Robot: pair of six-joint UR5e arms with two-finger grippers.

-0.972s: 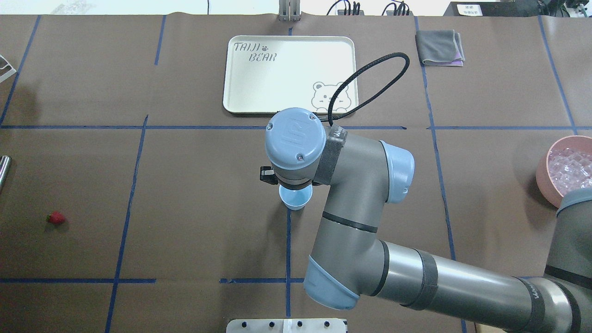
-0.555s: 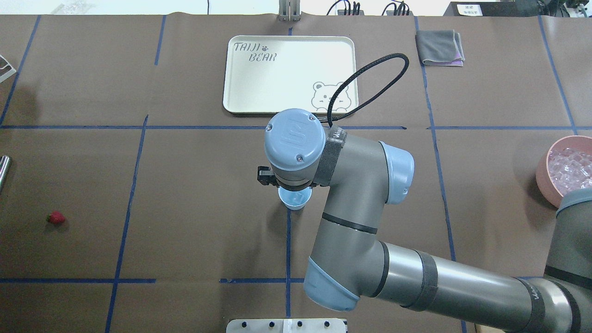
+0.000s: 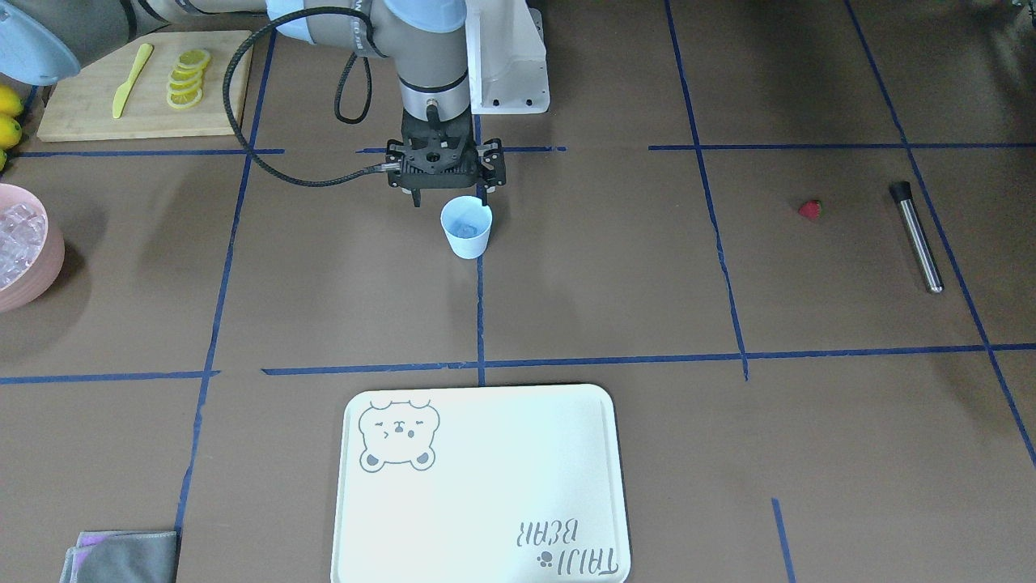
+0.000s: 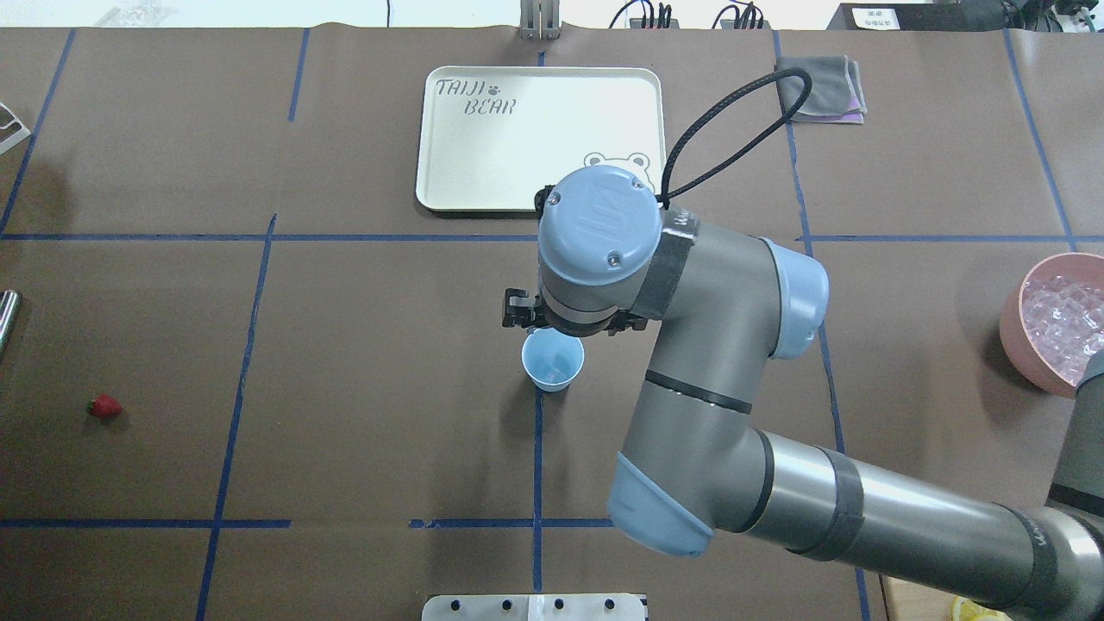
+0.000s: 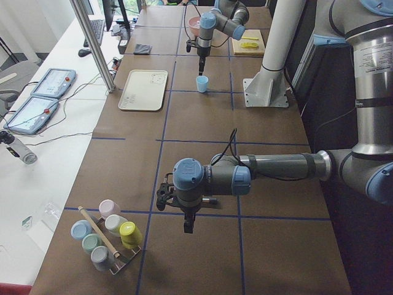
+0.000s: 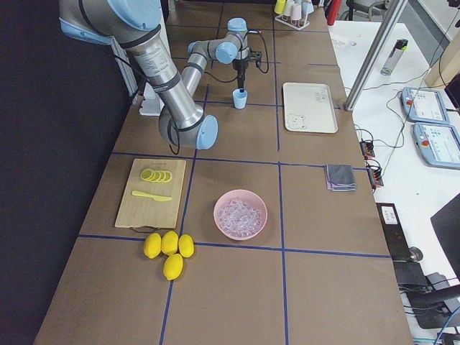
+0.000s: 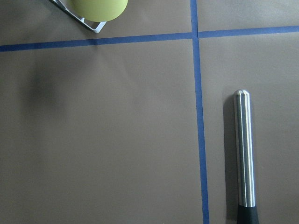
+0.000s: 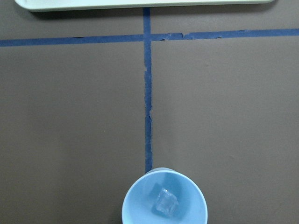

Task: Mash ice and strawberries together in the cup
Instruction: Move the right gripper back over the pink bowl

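Light blue plastic cup (image 3: 467, 243) stands upright, mouth up, one clear ice cube (image 8: 166, 204) inside.
My right gripper (image 3: 450, 194) hangs spread, empty, above it; left gripper (image 5: 187, 225): empty, cannot tell whether open.

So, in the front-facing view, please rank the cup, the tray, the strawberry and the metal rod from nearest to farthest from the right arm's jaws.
1. Cup, in the middle, closest by far.
2. Tray, also in the middle, farther forward.
3. Strawberry, far out on the robot's left.
4. Metal rod, also left, beyond the strawberry.
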